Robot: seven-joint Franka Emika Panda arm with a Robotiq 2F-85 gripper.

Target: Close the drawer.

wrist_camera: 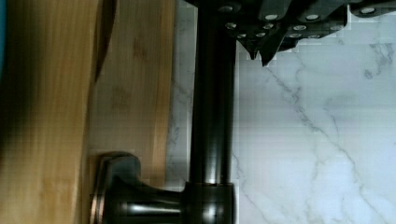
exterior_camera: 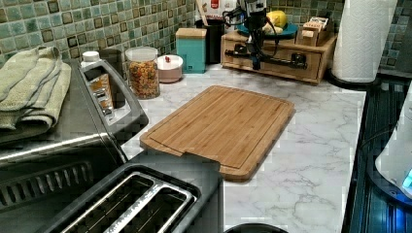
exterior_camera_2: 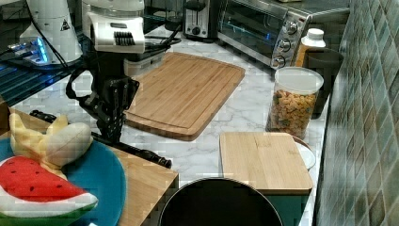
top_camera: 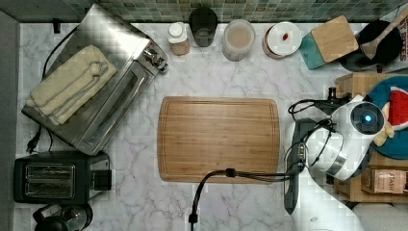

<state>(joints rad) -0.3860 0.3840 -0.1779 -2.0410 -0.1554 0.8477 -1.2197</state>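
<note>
- a clear jar (exterior_camera_2: 292, 102) with a white lid stands by the tiled wall and holds mixed-colour pasta; beside it in the left view stand a small white lidded dish (exterior_camera: 169, 67) and a teal box with a wooden lid (exterior_camera: 191, 49).
- a blue plate (exterior_camera_2: 101, 181) on top of the wooden drawer unit holds a toy watermelon slice (exterior_camera_2: 35, 184) and a toy banana (exterior_camera_2: 51, 137).
- the two-slot toaster (top_camera: 58, 177) has two slots, both with nothing in them.
- counted: one bamboo cutting board (top_camera: 219, 139), one toaster oven (top_camera: 107, 82) with one folded towel (top_camera: 69, 83) on it, one paper towel roll (exterior_camera: 362, 39).
- the drawer (exterior_camera: 277, 59) sits in the wooden unit at the far end of the counter in the left view, at the top view's right edge; its front looks nearly flush with the unit, and its long black bar handle (wrist_camera: 212, 107) runs across the front.
- the gripper (exterior_camera_2: 112, 128) points down, its fingertips just beside the handle on the counter side; in the wrist view the fingertips are close together, almost shut, and they hold nothing.
- the marble counter (top_camera: 231, 82) is open between the cutting board and the drawer, and between the board and the containers at the wall.
</note>
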